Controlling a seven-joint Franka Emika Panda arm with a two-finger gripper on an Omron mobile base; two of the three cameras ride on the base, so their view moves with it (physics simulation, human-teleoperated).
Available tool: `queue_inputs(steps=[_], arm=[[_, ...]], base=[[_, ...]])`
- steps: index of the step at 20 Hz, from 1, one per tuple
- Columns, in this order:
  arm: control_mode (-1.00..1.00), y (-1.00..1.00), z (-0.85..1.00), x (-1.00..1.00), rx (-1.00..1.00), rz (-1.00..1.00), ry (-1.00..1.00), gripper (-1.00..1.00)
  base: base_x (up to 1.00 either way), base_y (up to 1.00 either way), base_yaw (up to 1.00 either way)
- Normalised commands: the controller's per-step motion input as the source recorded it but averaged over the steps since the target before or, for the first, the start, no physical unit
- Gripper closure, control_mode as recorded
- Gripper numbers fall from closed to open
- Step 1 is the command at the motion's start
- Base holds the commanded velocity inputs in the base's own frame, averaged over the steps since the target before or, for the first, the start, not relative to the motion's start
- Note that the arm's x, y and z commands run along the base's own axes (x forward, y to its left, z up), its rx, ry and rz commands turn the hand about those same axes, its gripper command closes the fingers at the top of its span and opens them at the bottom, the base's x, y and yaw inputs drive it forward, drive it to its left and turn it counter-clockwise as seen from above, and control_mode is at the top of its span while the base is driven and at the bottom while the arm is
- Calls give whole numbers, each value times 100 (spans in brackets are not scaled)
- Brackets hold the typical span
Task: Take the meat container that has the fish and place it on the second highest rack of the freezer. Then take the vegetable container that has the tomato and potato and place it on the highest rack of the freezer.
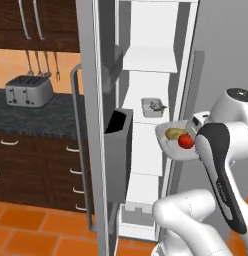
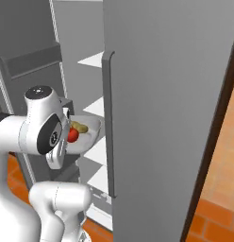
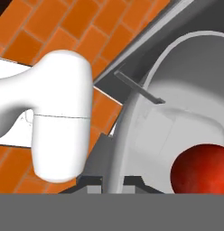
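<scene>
The vegetable container (image 1: pixel 172 143) is a white bowl holding a red tomato (image 1: pixel 185 141) and a yellowish potato (image 1: pixel 173 133). It hangs in the air in front of the open freezer, level with the middle shelves. My gripper (image 3: pixel 114 181) is shut on its rim, as the hand view shows with the tomato (image 3: pixel 202 169) close by. From the right base view the same container (image 2: pixel 88 135) sits just beside my hand. The meat container (image 1: pixel 153 107) with the fish rests on a freezer rack (image 1: pixel 146 118), one below the highest rack (image 1: pixel 148 61).
The freezer's left door (image 1: pixel 94 125) stands open with a dark door bin (image 1: pixel 119 150). The closed grey right door (image 2: pixel 161 118) lies right of the opening. A toaster (image 1: pixel 28 91) sits on the dark counter (image 1: pixel 41 120) at the left, above drawers. The floor is orange tile.
</scene>
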Motion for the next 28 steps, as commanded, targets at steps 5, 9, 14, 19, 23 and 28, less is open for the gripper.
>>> queue_inputs(steps=[5, 9, 14, 19, 23, 28], arm=[[100, 0, 0, 0, 0, 0, 0, 100], [100, 0, 0, 0, 0, 0, 0, 100], [100, 0, 0, 0, 0, 0, 0, 100], [100, 0, 0, 0, 0, 0, 0, 100], [-100, 1, 21, -37, 0, 0, -8, 100], [-100, 0, 64, -30, 0, 0, 0, 100]], base=[[56, 17, 13], [70, 0, 0], [22, 2, 0], [0, 0, 0], [0, 0, 0], [0, 0, 0]])
